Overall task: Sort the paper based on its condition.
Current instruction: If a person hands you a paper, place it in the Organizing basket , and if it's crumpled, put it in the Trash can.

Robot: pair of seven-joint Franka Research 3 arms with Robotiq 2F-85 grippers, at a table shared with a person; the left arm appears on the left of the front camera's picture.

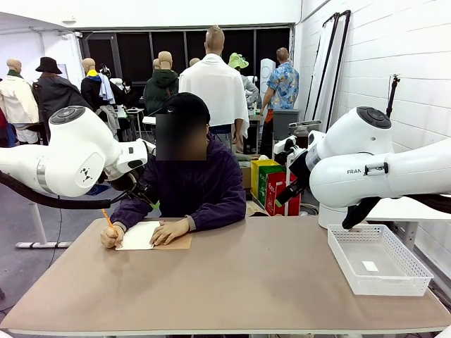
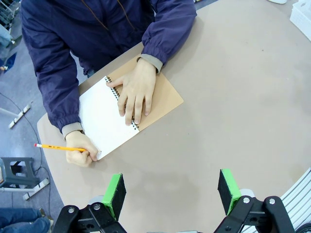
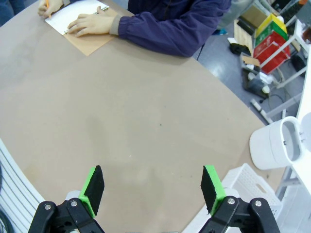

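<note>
Writing in notebook (image 2: pixel 104 119), person (image 2: pixel 87 29) grips pencil (image 2: pixel 58 147); robot's left hand (image 2: pixel 171 177), right hand (image 3: pixel 152 171) gaping.

The paper (image 2: pixel 102 116) is one plain white rectangular sheet lying flat and smooth, with one long edge along the spiral of the brown notebook cover (image 2: pixel 165 97). A hand (image 2: pixel 136 94) presses that edge. Another hand (image 2: pixel 80 149) touches the sheet's far corner.

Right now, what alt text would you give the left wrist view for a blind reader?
A person in a dark purple jacket sits at a tan table, one hand holding an orange pencil at the edge of an open spiral notebook, the other hand flat across its binding. At the bottom, the robot's left tool hangs open above the tabletop.
</note>
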